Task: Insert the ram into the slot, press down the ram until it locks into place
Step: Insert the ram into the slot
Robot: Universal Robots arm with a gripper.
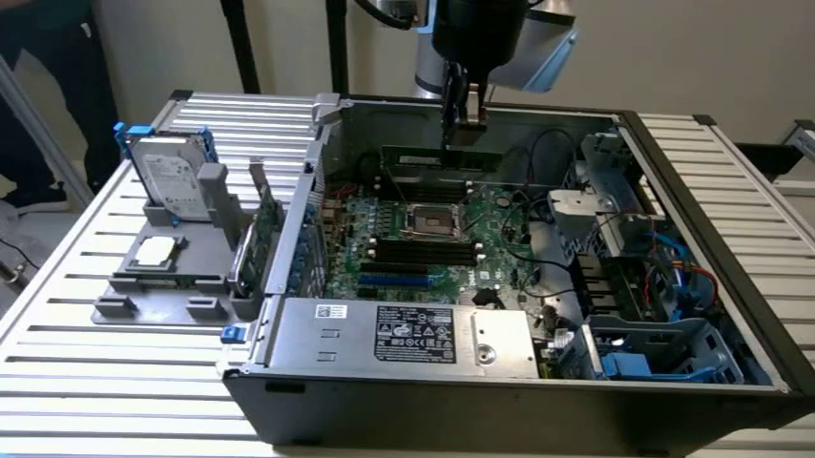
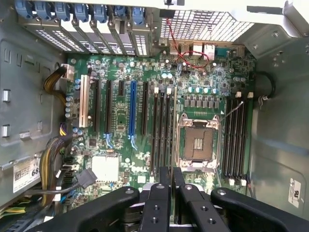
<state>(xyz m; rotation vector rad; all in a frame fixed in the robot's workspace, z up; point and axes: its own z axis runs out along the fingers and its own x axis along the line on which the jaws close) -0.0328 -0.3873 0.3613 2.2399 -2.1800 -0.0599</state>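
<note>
While the ram [image 1: 440, 157] hangs clear of the board, in the upper middle of the exterior frame, nothing is seated yet. It lies level and lengthwise across the frame. Your gripper [image 1: 465, 138] has it by the top edge, and the fingers [image 2: 157, 203] are closed on it, pinching the stick a little toward the exterior view's right of its middle.

Below it, at the centre of the exterior frame, sits the square processor socket [image 1: 430, 221]. Just under that is the bank of black sockets that includes the slot [image 1: 421, 250], and lower again is the blue socket [image 1: 386, 281]. In the wrist view the line of the fingers seems to run along that black bank, but you cannot tell which socket of it they favour.

Watch three things:
- **Sideways error:** if the stick comes down slightly off to one side, it could land between two sockets. It could also land on the open processor socket, whose bare contacts probably bend easily.
- **End-to-end tilt:** one corner would enter first and jam against an end clip.
- **Off-centre grip:** a hard push may seat one end only, or make the stick slip between the fingers.
</note>
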